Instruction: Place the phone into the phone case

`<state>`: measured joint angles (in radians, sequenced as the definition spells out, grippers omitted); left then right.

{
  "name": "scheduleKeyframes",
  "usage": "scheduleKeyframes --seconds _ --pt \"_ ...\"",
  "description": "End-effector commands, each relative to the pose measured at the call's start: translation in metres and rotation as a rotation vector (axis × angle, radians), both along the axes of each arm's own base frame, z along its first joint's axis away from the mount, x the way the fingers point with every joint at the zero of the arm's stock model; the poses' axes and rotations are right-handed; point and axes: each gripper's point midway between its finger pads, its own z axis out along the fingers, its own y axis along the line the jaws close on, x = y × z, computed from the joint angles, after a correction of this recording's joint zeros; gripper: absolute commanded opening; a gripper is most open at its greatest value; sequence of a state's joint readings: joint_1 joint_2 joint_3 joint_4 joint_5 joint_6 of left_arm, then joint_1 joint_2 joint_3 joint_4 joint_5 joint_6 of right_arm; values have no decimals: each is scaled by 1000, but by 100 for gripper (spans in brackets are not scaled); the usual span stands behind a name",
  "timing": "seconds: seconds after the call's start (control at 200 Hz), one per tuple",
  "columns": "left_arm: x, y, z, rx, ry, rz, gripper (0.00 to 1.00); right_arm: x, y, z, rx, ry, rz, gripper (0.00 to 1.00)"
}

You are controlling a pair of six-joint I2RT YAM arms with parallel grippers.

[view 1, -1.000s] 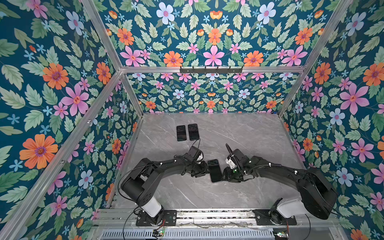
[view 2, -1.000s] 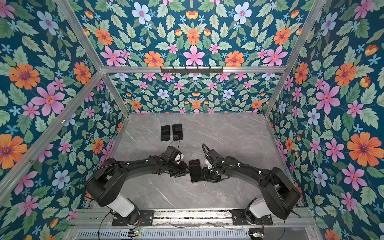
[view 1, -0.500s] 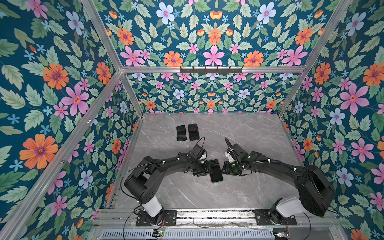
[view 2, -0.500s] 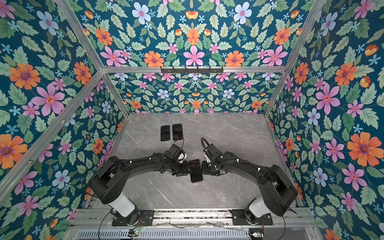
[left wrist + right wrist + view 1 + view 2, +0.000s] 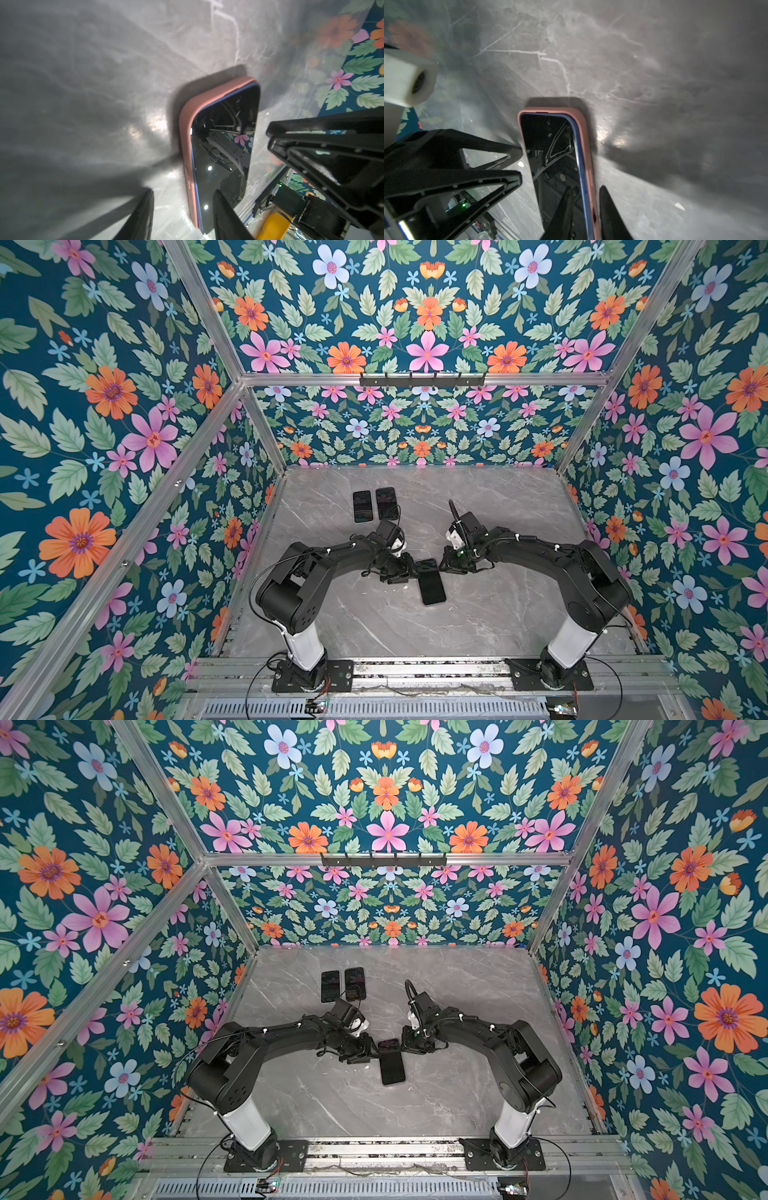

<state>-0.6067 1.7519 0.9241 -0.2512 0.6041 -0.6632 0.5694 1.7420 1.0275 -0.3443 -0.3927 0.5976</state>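
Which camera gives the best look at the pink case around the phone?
The left wrist view: the pink case shows one long side and a rounded corner, unblocked. The right wrist view shows its end and a side. In both top views only the dark phone shows, no pink.

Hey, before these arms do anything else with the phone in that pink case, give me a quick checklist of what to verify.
1. Phone inside pink case: ok, screen up within the rim.
2. Fully seated all round: cannot tell; a blue edge shows beside the rim.
3. Left end effector open, straddling one long edge: ok.
4. Right end effector pinching the opposite long edge: not yet, still closing.
5. Case flat on the table: cannot tell.
6. End effectors apart from each other: ok.
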Motion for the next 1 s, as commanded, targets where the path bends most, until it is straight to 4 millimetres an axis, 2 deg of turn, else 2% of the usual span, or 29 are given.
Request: scheduleKeyframes --seconds 0.0,0.13,0.295,0.995 --pt "1 -1 -4 4 -3 -15 48 3 8 2 44 -4 27 23" --pt "4 -2 -7 -2 3 -9 48 4 12 -1 69 6 29 21" --pt "6 -3 -10 -3 9 -4 47 3 13 -6 74 18 30 13" --pt "7 -7 -20 -17 22 -6 43 -4 7 -19 52 50 3 8"
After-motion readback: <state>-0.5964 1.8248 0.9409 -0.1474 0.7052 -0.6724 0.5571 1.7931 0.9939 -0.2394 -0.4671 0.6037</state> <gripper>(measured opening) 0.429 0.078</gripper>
